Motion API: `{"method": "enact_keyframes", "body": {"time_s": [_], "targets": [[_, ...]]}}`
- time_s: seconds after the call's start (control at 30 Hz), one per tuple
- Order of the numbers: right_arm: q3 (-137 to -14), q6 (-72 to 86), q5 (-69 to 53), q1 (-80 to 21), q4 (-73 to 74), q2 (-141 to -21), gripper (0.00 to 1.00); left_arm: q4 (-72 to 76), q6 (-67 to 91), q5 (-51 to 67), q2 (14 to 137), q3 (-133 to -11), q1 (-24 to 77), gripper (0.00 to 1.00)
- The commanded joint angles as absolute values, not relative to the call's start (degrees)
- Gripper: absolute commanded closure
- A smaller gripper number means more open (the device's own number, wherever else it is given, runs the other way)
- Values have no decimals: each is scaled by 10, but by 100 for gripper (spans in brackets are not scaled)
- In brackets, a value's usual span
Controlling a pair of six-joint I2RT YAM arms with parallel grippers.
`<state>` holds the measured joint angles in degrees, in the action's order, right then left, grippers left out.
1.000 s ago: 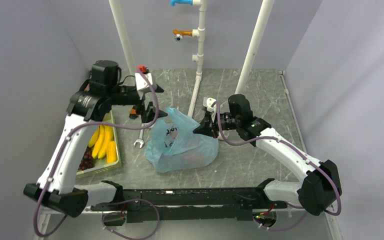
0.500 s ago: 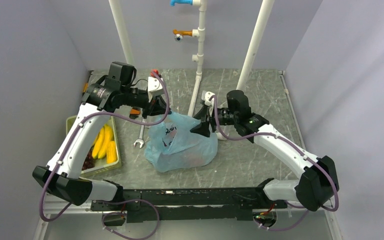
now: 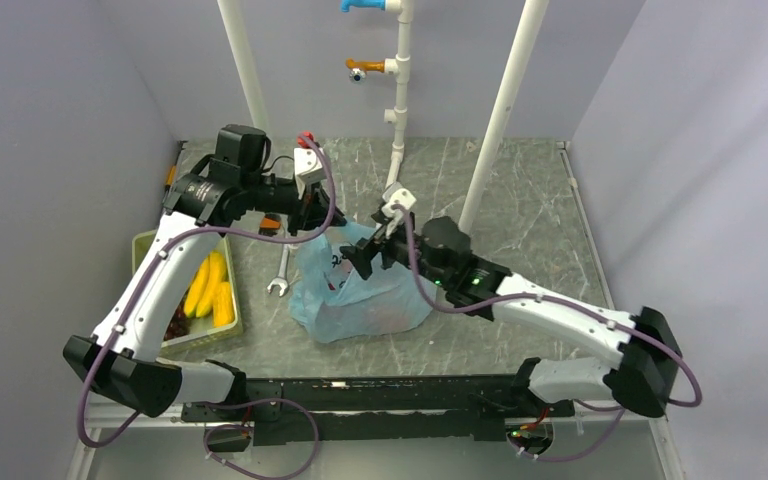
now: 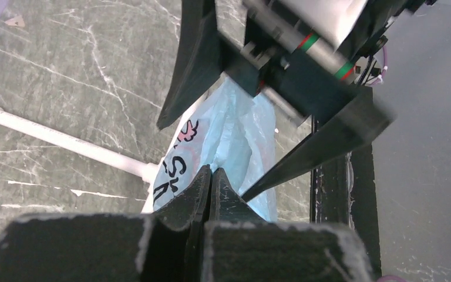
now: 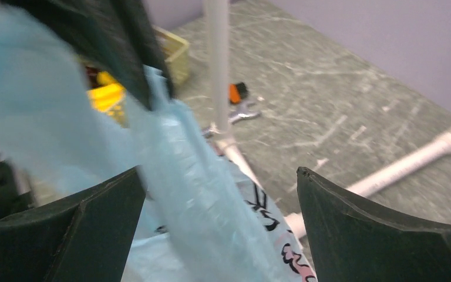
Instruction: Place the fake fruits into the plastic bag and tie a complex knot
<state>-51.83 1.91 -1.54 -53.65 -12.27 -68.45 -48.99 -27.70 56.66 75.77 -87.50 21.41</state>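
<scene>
The light-blue plastic bag (image 3: pixel 365 295) stands mid-table with its top pulled up. My left gripper (image 3: pixel 324 218) is shut on the bunched top of the plastic bag (image 4: pixel 235 132), its fingertips (image 4: pixel 211 174) pinched on the plastic. My right gripper (image 3: pixel 358 258) hovers over the bag, open; a loose strip of bag (image 5: pixel 194 200) runs between its wide-apart fingers (image 5: pixel 108 205) without being gripped. Fake fruits remain in the tray: yellow bananas (image 3: pixel 207 285) and dark grapes (image 3: pixel 172 320). A reddish shape shows faintly through the bag. No knot is in view.
The yellow-green tray (image 3: pixel 145 243) sits at the left edge. A wrench (image 3: pixel 280 275) lies between tray and bag, with an orange item (image 3: pixel 269 223) behind it. White pipe posts (image 3: pixel 396 150) rise behind the bag; one pipe (image 4: pixel 59 138) lies along the table.
My left gripper swung in from the left and shut on the bag's top. My right gripper let go of the bag's right side, opened wide and moved left over the bag.
</scene>
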Motion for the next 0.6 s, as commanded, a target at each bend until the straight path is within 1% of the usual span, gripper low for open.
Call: {"method": "enact_keyframes", "body": {"time_s": [0.0,0.13,0.17,0.27,0.4,0.5,0.53,0.57], "targets": [[-528,-22,189,-562,-205,-735,0,-460,-254,577,727,-868,215,100],[-507,-65,234,-581,-228,-765,1,-454,-254,578,717,-855,214,100],[-501,-70,242,-584,-231,-771,3,-452,-254,577,715,-853,214,100],[-481,-63,246,-590,-212,-775,16,-437,-240,573,711,-849,207,100],[-409,-67,233,-613,-214,-755,24,-415,-218,580,715,-849,180,100],[-362,-73,225,-623,-235,-754,36,-418,-222,587,722,-855,166,100],[-353,-75,223,-625,-241,-757,43,-421,-227,589,724,-857,164,100],[-347,-77,221,-624,-247,-761,53,-424,-232,592,725,-858,164,100]]}}
